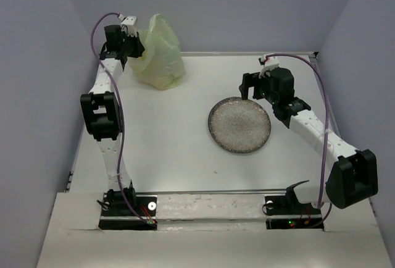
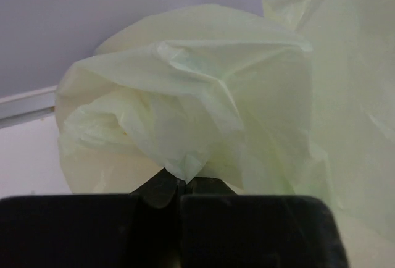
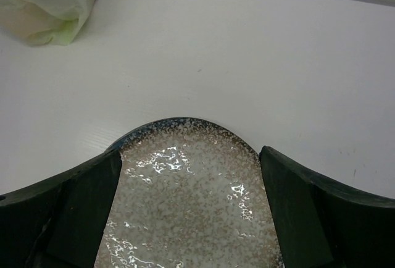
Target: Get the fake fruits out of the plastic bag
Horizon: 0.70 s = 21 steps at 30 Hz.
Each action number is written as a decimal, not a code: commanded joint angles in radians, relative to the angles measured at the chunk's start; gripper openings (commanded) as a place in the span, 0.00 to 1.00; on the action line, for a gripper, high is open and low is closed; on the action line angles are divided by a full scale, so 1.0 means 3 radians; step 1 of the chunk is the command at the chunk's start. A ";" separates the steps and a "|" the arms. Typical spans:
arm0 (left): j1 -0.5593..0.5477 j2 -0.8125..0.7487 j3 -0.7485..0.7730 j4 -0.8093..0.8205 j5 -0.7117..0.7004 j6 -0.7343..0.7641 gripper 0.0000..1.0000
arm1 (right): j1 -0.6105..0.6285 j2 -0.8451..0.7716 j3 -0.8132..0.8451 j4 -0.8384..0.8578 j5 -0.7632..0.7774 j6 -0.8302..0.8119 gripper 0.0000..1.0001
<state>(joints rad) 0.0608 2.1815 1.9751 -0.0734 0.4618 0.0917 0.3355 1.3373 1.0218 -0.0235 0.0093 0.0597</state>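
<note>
Plastic bag (image 1: pixel 159 55) left of plate (image 1: pixel 239 125): left gripper (image 2: pixel 180 188) clamps one fold, right gripper (image 3: pixel 190 157) agape; thin film may slip.

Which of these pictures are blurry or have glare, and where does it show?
Top view: even, soft light, faint shadows, the plate sharp. Left wrist view: the bag fills the frame, slightly soft; the shut left end effector is a dark, blurred block. Right wrist view: white glare spots on the plate's glaze; the open right end effector looks dark and bowed at the edges.
</note>
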 commanded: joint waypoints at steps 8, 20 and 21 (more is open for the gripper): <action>-0.0100 -0.1358 -0.1017 0.0102 0.0214 0.0287 0.00 | 0.0236 -0.0173 0.0204 -0.0111 0.0168 -0.0066 0.88; -0.0453 -0.2945 -0.2778 -0.0823 0.0143 0.1039 0.00 | 0.1310 0.0548 0.1205 -0.0157 0.0062 0.0240 0.92; -0.0469 -0.3012 -0.2845 -0.0854 0.0092 0.1120 0.00 | 0.1310 0.0670 0.1302 -0.0142 0.0025 0.0281 0.93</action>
<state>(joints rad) -0.0723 1.3228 1.1984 -0.2314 0.5064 0.3416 0.6903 1.4708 1.3022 -0.0948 0.0814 0.1017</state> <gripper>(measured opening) 0.040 0.913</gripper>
